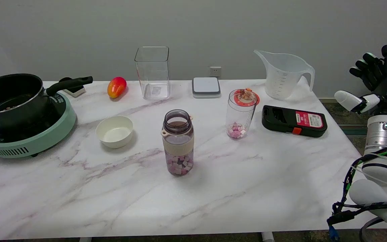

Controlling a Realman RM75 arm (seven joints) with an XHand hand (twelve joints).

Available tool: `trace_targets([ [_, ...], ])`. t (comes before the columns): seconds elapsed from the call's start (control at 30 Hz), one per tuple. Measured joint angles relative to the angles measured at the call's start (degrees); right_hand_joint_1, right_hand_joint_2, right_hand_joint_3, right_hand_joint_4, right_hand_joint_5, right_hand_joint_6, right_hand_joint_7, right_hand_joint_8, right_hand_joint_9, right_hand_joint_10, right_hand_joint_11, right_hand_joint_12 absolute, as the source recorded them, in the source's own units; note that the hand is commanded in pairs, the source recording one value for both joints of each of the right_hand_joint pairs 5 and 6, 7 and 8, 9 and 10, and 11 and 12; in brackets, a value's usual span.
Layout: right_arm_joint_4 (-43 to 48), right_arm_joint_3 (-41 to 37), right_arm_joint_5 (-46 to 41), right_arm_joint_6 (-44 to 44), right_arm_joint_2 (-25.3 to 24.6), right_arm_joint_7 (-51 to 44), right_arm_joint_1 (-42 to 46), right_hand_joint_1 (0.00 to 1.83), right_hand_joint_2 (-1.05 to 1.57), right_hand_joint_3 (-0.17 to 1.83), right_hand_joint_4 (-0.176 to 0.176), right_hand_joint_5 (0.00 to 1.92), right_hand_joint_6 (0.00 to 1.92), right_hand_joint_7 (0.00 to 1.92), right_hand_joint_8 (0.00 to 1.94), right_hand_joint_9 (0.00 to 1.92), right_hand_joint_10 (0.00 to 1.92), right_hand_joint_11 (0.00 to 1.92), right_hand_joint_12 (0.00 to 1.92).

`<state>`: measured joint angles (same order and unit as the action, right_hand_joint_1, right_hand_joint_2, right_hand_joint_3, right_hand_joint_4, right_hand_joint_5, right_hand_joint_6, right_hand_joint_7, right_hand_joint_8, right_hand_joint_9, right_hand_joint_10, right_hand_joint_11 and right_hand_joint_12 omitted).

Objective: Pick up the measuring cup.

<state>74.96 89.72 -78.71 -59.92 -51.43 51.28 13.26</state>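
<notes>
The measuring cup (pixel 283 75) is clear plastic with a spout on its left and a handle on its right. It stands upright at the far right of the marble table (pixel 213 188). My right hand (pixel 376 79) hangs in the air beyond the table's right edge, well to the right of the cup. Its fingers are spread apart and it holds nothing.
A black and red device (pixel 294 121) lies just in front of the cup. A clear tumbler (pixel 241 113) with pink cubes and a bottle (pixel 178 142) stand mid-table. Farther back are a white scale (pixel 206 87), a tall clear container (pixel 153 72) and a mango (pixel 116 87). Left: bowl (pixel 114 131), pot (pixel 10 97) on a cooker.
</notes>
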Motion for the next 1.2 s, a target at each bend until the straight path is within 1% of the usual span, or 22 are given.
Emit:
trace_targets([
  [0.33, -1.1, -0.4, 0.9, 4.2, 0.5, 3.3, -1.0, 1.23, -0.62, 1.09, 0.0, 0.16, 0.16, 0.45, 0.45, 0.53, 0.53, 0.62, 0.62],
  [0.47, -1.4, -0.4, 1.3, 5.7, 0.7, 4.0, -1.7, 1.23, -0.64, 1.16, 0.0, 0.14, 0.14, 0.44, 0.44, 0.53, 0.53, 0.62, 0.62],
  [0.57, -1.6, -0.4, 1.4, 6.2, 0.8, 4.6, -1.9, 1.23, -0.75, 1.21, 0.0, 0.11, 0.11, 0.42, 0.42, 0.51, 0.51, 0.6, 0.6],
  [0.73, -2.0, -0.2, 2.4, 7.1, 0.9, 6.8, -1.9, 1.22, -0.79, 1.1, 0.0, 0.14, 0.14, 0.41, 0.41, 0.5, 0.5, 0.59, 0.59],
  [0.77, -2.1, -0.1, 2.8, 7.2, 0.9, 7.6, -1.9, 1.22, -0.78, 1.04, 0.0, 0.11, 0.11, 0.41, 0.41, 0.5, 0.5, 0.59, 0.59],
  [0.87, -2.6, 0.5, 4.7, 7.6, 0.9, 10.2, -1.9, 1.21, -0.77, 1.01, 0.0, 0.08, 0.08, 0.41, 0.41, 0.5, 0.5, 0.59, 0.59],
  [0.93, -2.9, 1.3, 6.3, 7.8, 1.0, 11.9, -1.9, 1.21, -0.75, 0.96, 0.0, 0.06, 0.06, 0.41, 0.41, 0.5, 0.5, 0.59, 0.59],
  [1.07, -3.3, 3.0, 10.2, 8.6, 1.0, 15.0, -2.4, 1.21, -0.74, 0.96, 0.0, 0.05, 0.05, 0.41, 0.41, 0.5, 0.5, 0.59, 0.59],
  [1.2, -3.7, 4.5, 14.3, 10.4, 0.9, 17.4, -3.2, 1.2, -0.76, 1.04, 0.0, 0.04, 0.04, 0.39, 0.39, 0.48, 0.48, 0.58, 0.58],
])
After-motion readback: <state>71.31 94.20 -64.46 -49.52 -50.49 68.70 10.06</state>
